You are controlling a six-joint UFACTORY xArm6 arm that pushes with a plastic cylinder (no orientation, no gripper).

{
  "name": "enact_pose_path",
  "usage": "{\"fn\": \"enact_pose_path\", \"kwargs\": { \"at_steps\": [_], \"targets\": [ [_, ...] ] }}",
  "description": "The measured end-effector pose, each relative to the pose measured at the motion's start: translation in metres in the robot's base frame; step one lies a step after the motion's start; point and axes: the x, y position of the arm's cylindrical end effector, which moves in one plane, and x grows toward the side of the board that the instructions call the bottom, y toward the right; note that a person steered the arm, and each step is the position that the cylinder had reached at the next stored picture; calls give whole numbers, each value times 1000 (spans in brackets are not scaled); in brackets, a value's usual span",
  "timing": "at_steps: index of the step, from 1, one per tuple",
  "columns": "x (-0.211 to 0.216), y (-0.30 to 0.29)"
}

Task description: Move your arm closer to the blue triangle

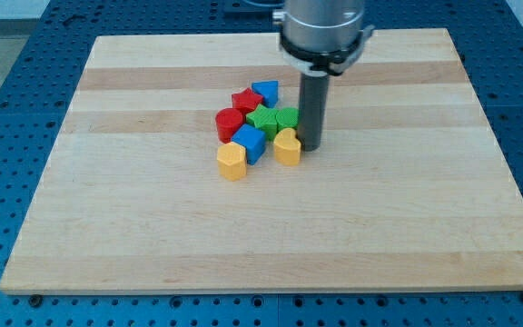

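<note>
The blue triangle [266, 91] sits at the top of a tight cluster of blocks near the middle of the wooden board [152, 227]. My tip [310, 145] rests on the board at the cluster's right edge, next to a yellow block [287, 146] and a green block [288, 118]. The tip is to the lower right of the blue triangle, about two block widths away. The dark rod rises from the tip to the arm's grey collar [323, 32] at the view's top.
The cluster also holds a red block [246, 101], a second red block [230, 123], a green star-like block [264, 119], a blue block [250, 143] and a second yellow block [231, 161]. A blue perforated table surrounds the board.
</note>
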Motion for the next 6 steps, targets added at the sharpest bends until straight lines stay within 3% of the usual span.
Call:
{"fn": "enact_pose_path", "kwargs": {
  "at_steps": [1,2,3,4,6],
  "targets": [
    [0,7],
    [-12,75],
    [-73,91],
    [-141,56],
    [-127,-24]
  ]
}}
